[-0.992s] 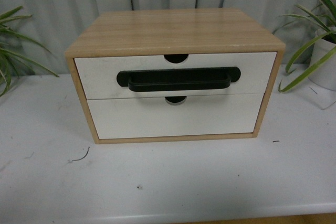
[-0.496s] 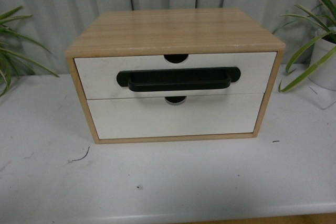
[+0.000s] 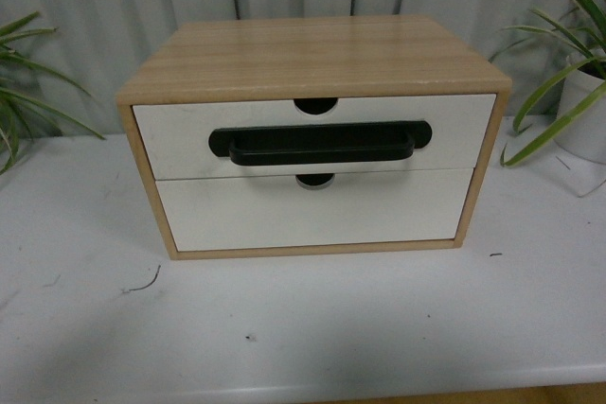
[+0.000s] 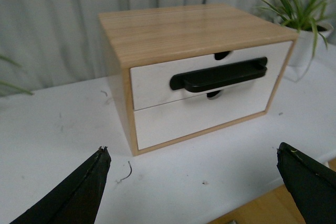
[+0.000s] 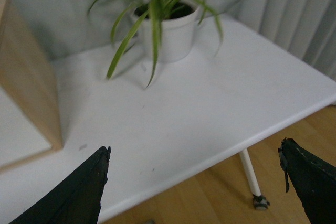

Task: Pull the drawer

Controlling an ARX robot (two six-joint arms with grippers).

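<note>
Nearest, the left tool (image 4: 191, 150) and right tool (image 5: 194, 148) hang released, jaws wide, over the desk (image 3: 303, 328); beyond, the drawer (image 3: 317, 118) sits shut, uppermost in its cabinet (image 3: 312, 49) — the reach looks unstarted; next, one tool must meet the black handle (image 3: 320, 143).

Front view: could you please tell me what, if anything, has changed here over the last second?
Nothing has visibly changed. The drawer sits shut in its wooden cabinet as before, its black handle has not been taken hold of, and the lower drawer and the table look the same.
</note>
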